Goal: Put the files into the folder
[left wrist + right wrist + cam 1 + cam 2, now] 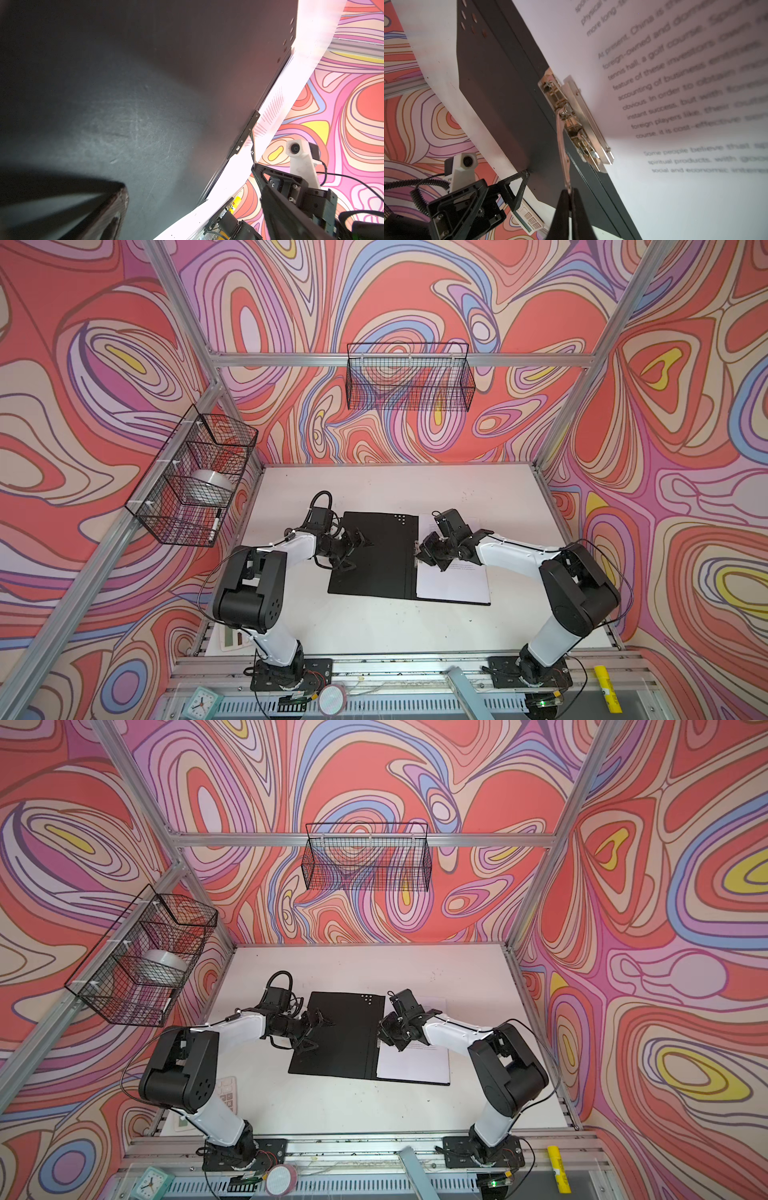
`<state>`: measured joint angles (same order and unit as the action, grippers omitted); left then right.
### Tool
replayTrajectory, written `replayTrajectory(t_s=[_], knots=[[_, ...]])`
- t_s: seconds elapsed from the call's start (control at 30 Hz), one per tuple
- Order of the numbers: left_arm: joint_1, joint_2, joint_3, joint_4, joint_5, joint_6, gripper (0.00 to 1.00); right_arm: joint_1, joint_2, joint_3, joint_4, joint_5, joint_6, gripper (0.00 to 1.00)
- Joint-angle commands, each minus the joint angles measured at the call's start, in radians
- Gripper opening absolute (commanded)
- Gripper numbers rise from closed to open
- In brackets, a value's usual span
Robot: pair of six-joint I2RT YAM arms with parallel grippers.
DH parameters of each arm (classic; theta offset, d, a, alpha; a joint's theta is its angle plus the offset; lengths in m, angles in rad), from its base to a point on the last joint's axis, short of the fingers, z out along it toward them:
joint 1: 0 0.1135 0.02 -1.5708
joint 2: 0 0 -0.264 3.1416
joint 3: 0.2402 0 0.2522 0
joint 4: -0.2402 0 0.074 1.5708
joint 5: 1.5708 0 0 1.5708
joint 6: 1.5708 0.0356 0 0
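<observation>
Bright, even light; top views bowed at edges; files [695, 93] text blurs close up; folder [124, 116] sheen.

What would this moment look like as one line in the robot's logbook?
folder: open, black side up | papers: on its right half | right gripper: shut on clip lever | left gripper: open, over folder's left half

- One folder [370, 556].
- One stack of files [453, 583]; its sheets lie too close together to count.
- One metal clip [577, 116].
- Two claws: the left claw [362, 556] and the right claw [417, 556].
- Two wire baskets: the back basket [409, 385] and the side basket [174, 526].
- One tape roll [210, 485].
- One white marker [215, 524].
- One calculator [230, 641].
- One clock [202, 701].
- One yellow marker [607, 689].
- One round disc [332, 697].
- One desk [374, 626].
</observation>
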<state>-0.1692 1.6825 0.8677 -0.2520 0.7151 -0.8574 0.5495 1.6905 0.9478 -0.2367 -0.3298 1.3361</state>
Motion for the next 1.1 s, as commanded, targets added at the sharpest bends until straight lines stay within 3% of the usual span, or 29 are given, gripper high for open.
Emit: replayTrajectory(t_s=[0.0, 1.07], knots=[[0.008, 0.054, -0.044, -0.069, -0.108, 0.010, 1.00, -0.003, 0.066, -0.065, -0.139, 0.086, -0.021, 0.00], [0.008, 0.049, -0.052, -0.081, -0.123, 0.023, 1.00, 0.049, 0.183, -0.152, -0.164, 0.222, -0.040, 0.00]])
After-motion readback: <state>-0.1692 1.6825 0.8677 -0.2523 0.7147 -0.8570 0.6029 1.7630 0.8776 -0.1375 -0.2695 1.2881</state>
